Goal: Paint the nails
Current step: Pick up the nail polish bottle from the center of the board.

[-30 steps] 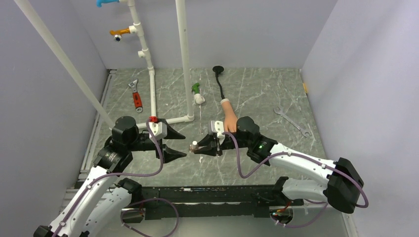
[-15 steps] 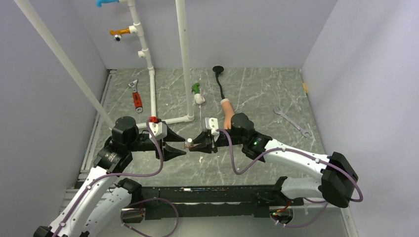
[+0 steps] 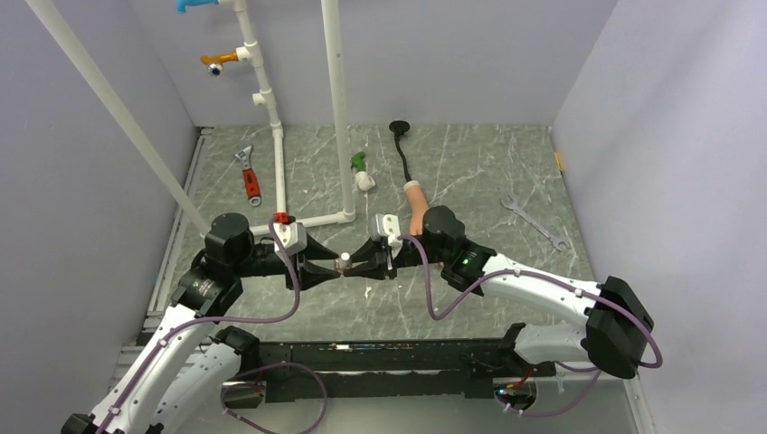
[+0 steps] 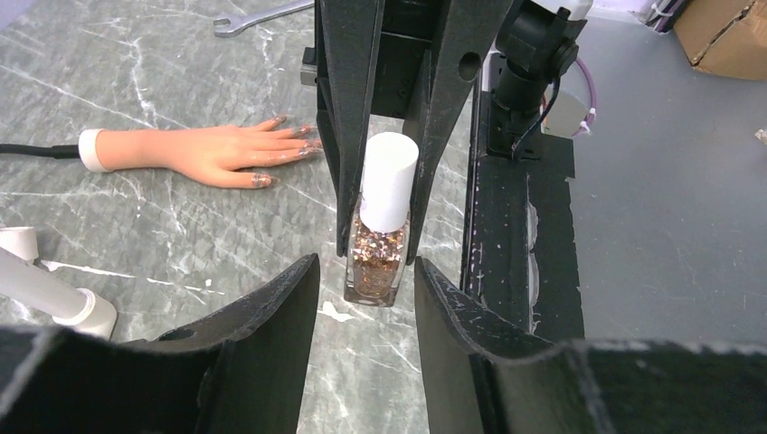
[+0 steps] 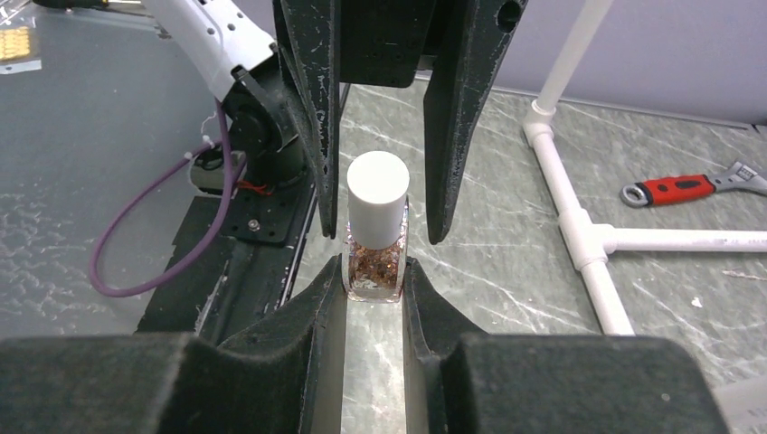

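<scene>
Only the left wrist view shows the nails (image 4: 310, 143) beyond the bottle (image 4: 375, 249).

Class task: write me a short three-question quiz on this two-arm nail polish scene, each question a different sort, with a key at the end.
1. True or false: the white cap has been taken off the polish bottle.
2. Which holds the bottle's glass body? A) the left jaws B) the right jaws C) nothing holds it
3. Fill in: the wrench beside the white pipes has a ____ handle.
Key: 1 false; 2 B; 3 red.
</scene>
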Available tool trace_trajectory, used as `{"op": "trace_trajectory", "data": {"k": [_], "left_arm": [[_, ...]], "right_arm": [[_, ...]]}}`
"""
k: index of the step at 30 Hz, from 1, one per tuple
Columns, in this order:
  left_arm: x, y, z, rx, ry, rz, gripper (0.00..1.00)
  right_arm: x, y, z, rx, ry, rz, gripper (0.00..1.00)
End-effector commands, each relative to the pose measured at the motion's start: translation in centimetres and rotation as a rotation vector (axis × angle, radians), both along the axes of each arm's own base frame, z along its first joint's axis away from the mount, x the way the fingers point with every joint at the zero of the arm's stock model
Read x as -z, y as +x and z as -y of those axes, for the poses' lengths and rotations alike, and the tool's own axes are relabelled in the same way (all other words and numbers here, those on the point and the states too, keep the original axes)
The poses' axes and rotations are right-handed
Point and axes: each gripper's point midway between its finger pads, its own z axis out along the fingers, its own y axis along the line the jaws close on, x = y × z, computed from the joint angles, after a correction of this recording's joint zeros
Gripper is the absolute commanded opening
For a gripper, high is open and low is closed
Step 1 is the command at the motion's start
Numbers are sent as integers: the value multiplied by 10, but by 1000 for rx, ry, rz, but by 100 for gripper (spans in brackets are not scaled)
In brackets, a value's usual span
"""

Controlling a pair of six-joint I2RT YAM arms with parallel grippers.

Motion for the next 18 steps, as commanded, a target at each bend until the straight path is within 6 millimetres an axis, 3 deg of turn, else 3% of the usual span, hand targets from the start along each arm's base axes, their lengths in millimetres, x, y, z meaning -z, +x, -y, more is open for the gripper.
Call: {"op": "trace_trajectory", "data": {"k": [1, 13, 18], "left_arm": [[-20, -1, 2, 25, -29, 61, 48], [-20, -2, 3, 36, -29, 53, 39], [-20, -1, 3, 33, -31, 48, 42]], "right_arm": [[-35, -7, -7, -63, 92, 57, 0], [-34, -11, -8, -90, 104, 44, 0], [-35, -12, -10, -98, 107, 41, 0]]}}
